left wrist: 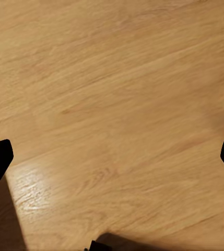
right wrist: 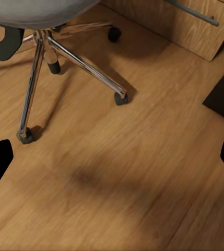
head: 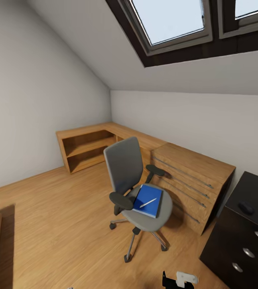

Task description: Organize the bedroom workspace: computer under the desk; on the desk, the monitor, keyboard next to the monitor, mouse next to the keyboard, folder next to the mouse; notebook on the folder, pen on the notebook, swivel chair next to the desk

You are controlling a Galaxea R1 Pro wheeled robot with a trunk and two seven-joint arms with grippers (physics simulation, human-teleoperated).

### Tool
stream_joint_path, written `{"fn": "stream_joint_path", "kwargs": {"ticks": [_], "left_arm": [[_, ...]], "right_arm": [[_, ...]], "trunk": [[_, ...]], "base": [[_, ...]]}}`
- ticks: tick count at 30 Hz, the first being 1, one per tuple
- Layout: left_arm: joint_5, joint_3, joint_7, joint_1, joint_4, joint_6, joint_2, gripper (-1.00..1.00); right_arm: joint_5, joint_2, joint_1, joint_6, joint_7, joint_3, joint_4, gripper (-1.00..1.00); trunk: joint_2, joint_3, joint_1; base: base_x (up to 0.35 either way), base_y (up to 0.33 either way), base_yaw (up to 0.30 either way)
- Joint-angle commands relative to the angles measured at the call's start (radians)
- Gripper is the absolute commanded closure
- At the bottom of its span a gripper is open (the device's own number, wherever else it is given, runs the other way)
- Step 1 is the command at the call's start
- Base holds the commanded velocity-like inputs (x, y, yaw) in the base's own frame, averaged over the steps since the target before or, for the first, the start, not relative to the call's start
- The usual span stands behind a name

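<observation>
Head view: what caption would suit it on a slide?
Attic bedroom: grey swivel chair carrying a blue folder and pen, beside a wooden drawer chest.

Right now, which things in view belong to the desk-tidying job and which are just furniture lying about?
Job:
swivel chair
folder on its seat
pen on the folder
mouse on the desk

Not job:
wooden drawer chest
wooden corner shelf
</observation>
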Motion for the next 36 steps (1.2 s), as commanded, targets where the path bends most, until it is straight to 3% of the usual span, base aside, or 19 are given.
{"fn": "stream_joint_path", "kwargs": {"ticks": [1,23,36], "left_arm": [[0.011,0.001,0.0,0.0,0.0,-0.004,0.0,-1.0],[0.012,0.003,0.0,0.0,0.001,-0.005,0.0,-1.0],[0.012,0.003,-0.001,0.0,0.002,-0.005,0.0,-1.0]], "right_arm": [[-0.005,0.0,-0.001,-0.002,-0.006,0.008,0.0,-1.0],[-0.005,0.001,-0.001,-0.002,-0.006,0.009,0.001,-1.0],[-0.005,0.001,-0.001,-0.002,-0.006,0.01,0.002,-1.0]], "trunk": [[0.007,0.002,-0.004],[0.161,0.071,-0.088],[0.252,0.107,-0.138]], "base": [[0.0,0.0,-0.184],[-0.007,0.0,-0.255],[-0.28,0.044,-0.269]]}}
